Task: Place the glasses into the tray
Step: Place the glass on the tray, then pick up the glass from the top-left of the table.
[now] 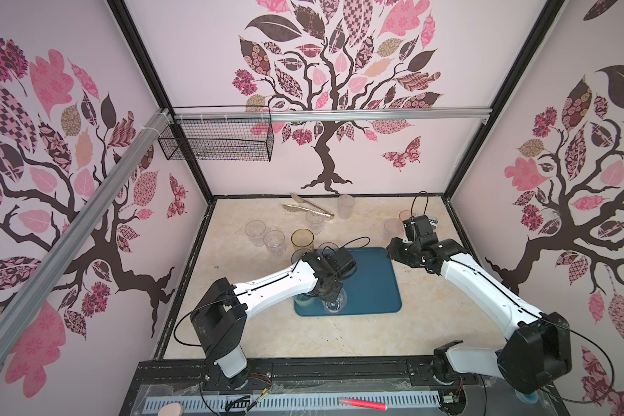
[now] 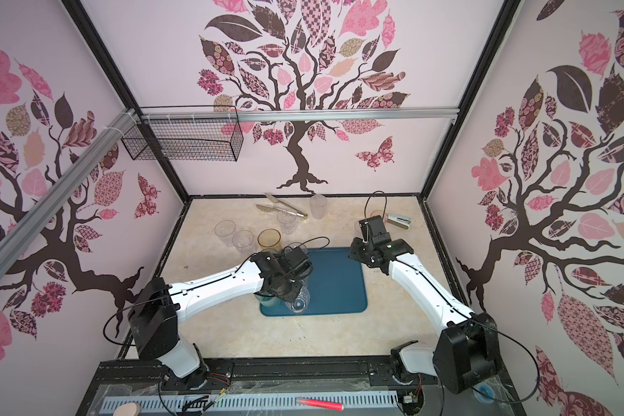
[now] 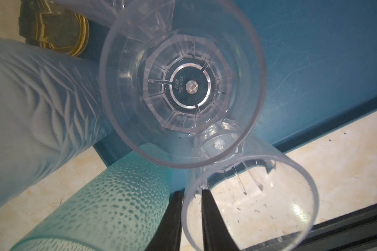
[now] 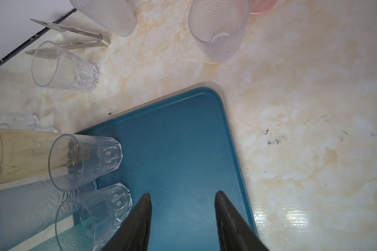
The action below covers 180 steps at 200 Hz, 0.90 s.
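The teal-blue tray [image 1: 371, 281] [image 4: 183, 141] lies mid-table. At its near left corner stand several glasses: a clear faceted one [image 3: 259, 206] [image 1: 335, 304], another clear one [image 3: 183, 87], a teal dimpled one [image 3: 109, 206] and a frosted bluish one [image 3: 31, 97]. My left gripper [image 3: 192, 191] points down over them. Its fingers sit astride the rim of the nearest clear glass, one inside and one outside, with a gap wider than the wall. My right gripper [image 4: 183, 193] [image 1: 390, 254] hangs open and empty over the tray's far right part. More glasses stand on the table behind the tray: clear [image 1: 255, 230], amber [image 1: 302, 241], frosted [image 1: 346, 207], pink [image 4: 263, 6].
Steel tongs [image 1: 308, 209] lie at the back of the table, between the loose glasses. A small stapler [image 2: 398, 219] sits at the back right, behind the right wrist. A wire basket [image 1: 217, 138] hangs on the back wall. The tray's right half is bare.
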Motion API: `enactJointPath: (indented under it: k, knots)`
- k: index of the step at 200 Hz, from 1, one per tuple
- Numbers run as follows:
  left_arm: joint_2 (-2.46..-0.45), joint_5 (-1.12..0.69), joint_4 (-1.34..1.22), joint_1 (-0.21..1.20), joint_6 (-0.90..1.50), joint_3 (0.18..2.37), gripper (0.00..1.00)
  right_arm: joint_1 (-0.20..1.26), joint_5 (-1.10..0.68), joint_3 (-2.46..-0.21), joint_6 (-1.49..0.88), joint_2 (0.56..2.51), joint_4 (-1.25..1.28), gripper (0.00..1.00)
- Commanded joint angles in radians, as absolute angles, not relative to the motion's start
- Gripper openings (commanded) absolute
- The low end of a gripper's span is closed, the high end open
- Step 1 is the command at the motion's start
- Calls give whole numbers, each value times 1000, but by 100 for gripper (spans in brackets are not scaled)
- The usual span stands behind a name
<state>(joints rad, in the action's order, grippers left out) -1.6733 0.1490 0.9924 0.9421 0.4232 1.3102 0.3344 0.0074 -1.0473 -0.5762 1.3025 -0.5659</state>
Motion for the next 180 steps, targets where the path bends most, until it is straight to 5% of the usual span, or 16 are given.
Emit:
enactJointPath:
  k: [1, 94, 180]
  knots:
    - [-1627, 149, 1032, 942, 405, 1380, 21, 343, 3, -1072, -581, 1312, -554, 50]
    - [-1463, 246, 1200, 863, 368, 1622, 27, 389, 12, -1148, -569, 1389, -544, 51]
    - [-1424, 130, 1040, 284, 301, 1506, 37, 444, -15, -1193, -540, 1434, -536, 56]
